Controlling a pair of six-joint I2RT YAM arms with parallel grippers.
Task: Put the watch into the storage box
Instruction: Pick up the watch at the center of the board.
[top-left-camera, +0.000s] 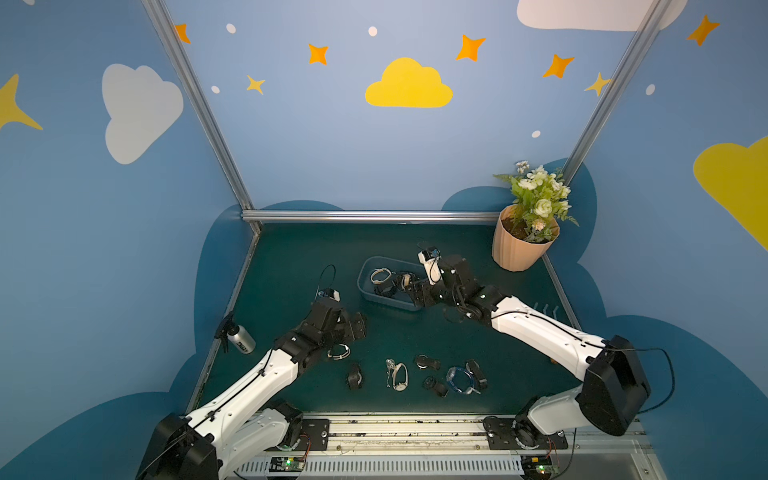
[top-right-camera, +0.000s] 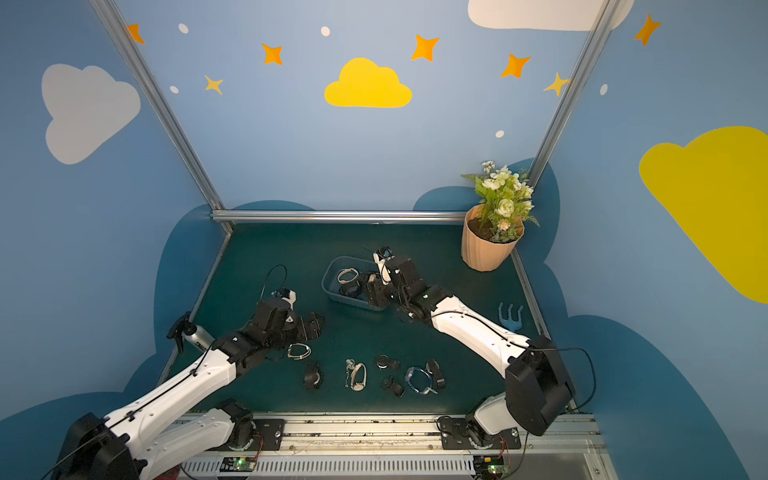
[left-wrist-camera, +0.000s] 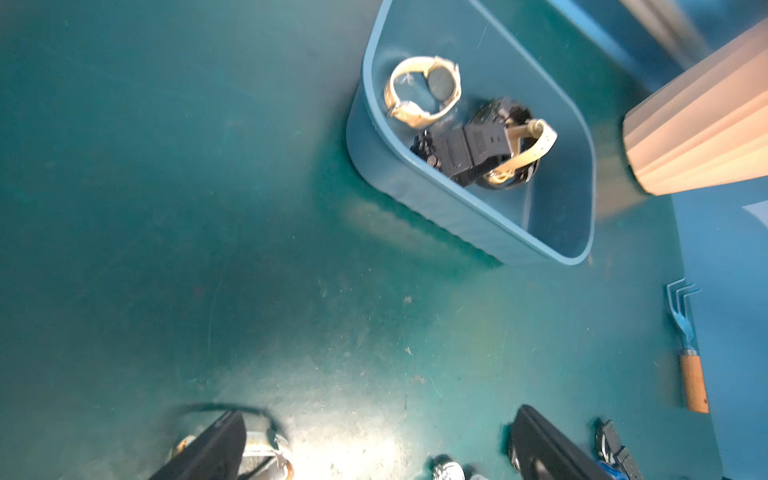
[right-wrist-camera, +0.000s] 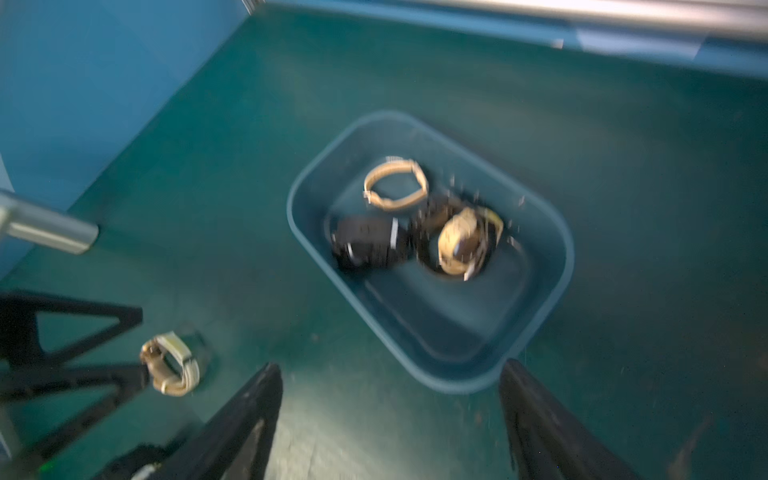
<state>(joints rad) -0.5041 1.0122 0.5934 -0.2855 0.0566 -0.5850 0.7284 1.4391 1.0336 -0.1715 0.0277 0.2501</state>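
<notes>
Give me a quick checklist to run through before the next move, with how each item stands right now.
1. Right gripper open and empty: ok, jaws apart, nothing between them.
2. Boxed watches all inside box, none on its rim: ok.
3. Right gripper high enough to clear the box rim: ok, it is above the rim.
4. Left gripper open: ok.
5. White-strap watch centred between the left jaws: not ok, it lies close by one finger, off centre.
6. Table cleared: not ok, loose watches lie near the front edge.
</notes>
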